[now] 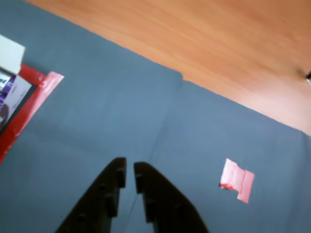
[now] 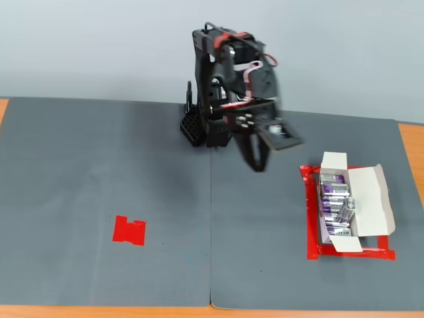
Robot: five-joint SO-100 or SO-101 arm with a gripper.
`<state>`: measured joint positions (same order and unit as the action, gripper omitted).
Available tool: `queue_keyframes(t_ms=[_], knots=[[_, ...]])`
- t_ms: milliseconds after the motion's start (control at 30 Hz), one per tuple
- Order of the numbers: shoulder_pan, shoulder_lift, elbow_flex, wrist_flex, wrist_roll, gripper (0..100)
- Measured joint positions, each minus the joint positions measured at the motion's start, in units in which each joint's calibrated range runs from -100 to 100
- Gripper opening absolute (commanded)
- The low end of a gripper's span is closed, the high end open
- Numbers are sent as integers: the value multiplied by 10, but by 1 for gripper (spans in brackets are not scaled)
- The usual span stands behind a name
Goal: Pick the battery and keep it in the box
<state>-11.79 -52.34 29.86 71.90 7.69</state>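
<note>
The white box [image 2: 371, 199] lies open at the right of the grey mat, inside a red tape rectangle [image 2: 311, 218]. Several purple batteries [image 2: 333, 193] lie in it, and one [image 2: 347, 211] leans upright on the others. No battery shows on the mat outside the box. My gripper [image 2: 258, 164] hangs above the mat to the left of the box, with its jaws shut and nothing between them. In the wrist view the gripper [image 1: 129, 170] points at bare mat, and the box flap [image 1: 9, 51] and a purple battery [image 1: 6, 87] show at the left edge.
A flat red tape patch [image 2: 129, 230] lies on the left half of the mat and shows in the wrist view [image 1: 236, 179]. The arm's base [image 2: 199, 129] stands at the back centre. Wooden table [image 1: 204, 43] borders the mat.
</note>
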Motion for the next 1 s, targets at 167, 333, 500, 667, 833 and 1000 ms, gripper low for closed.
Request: queue_keyframes(t_ms=[167, 333, 500, 667, 833, 1000], knots=[[81, -139, 125, 0, -3, 2], [127, -252, 230, 0, 0, 2], [130, -332, 326, -4, 0, 2], [140, -407, 415, -34, -1, 2], [140, -461, 513, -79, -1, 2], [142, -467, 611, -145, -1, 2]])
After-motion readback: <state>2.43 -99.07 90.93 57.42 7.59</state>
